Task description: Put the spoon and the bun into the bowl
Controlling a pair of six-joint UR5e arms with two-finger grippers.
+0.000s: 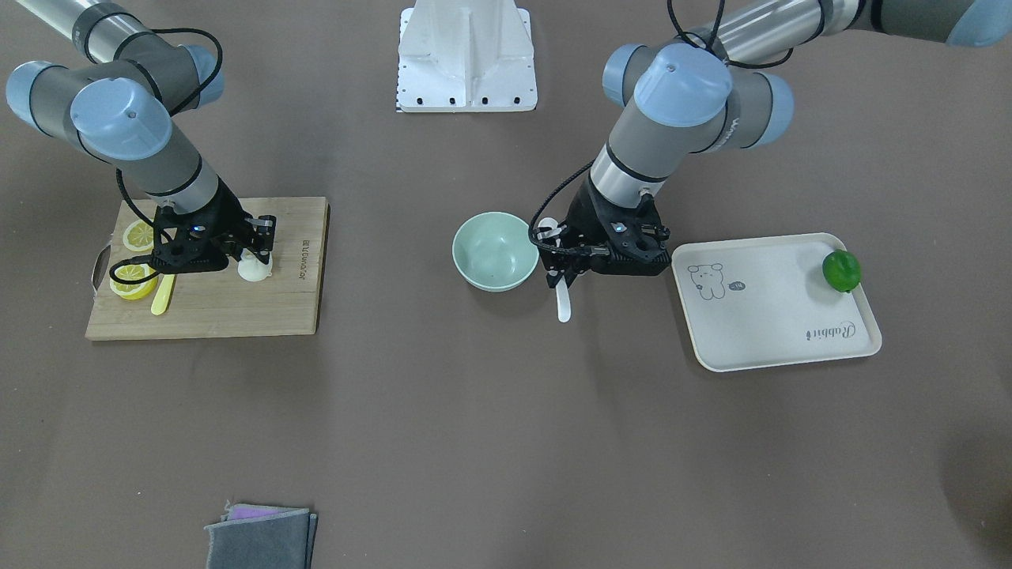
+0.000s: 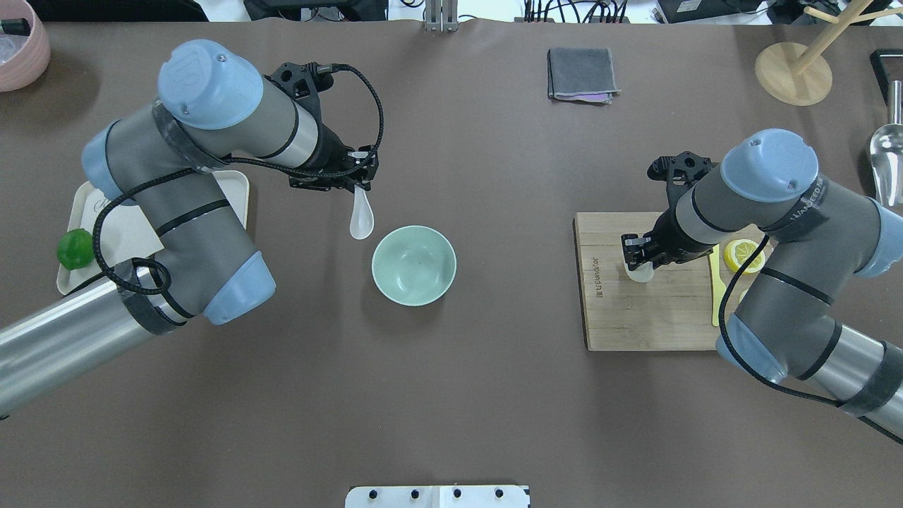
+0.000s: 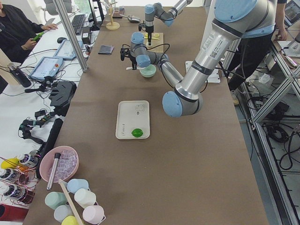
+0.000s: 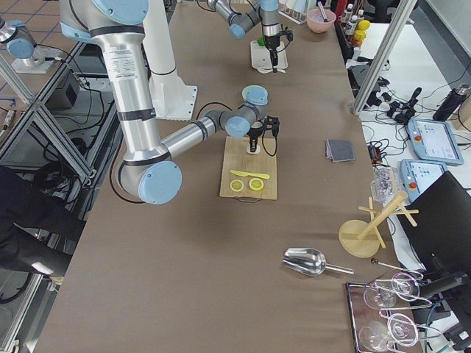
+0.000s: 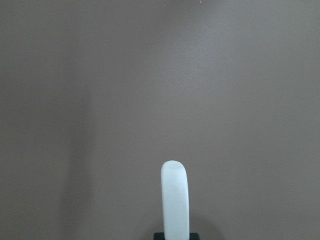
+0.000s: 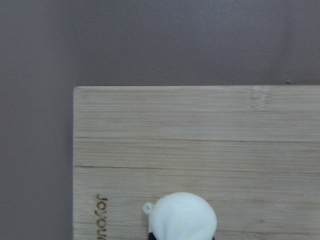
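Note:
My left gripper [image 2: 362, 185] is shut on the handle of the white spoon [image 2: 361, 220]. The scoop points away from the gripper, and the spoon is just outside the rim of the mint-green bowl [image 2: 413, 265]. The bowl is empty. In the front view the spoon [image 1: 563, 303] hangs to the right of the bowl [image 1: 496, 251]. It also shows in the left wrist view [image 5: 175, 200]. My right gripper [image 2: 638, 258] is closing on the white bun [image 2: 640, 272], low over the wooden cutting board [image 2: 635, 317]. The bun also shows in the right wrist view [image 6: 183, 217].
Two lemon slices [image 1: 138, 235] [image 1: 133, 283] and a yellow plastic knife [image 1: 163, 295] lie on the board behind my right gripper. A cream tray [image 1: 779, 316] with a green lime [image 1: 841, 271] sits beside my left arm. A grey cloth [image 2: 582, 74] lies at the far side.

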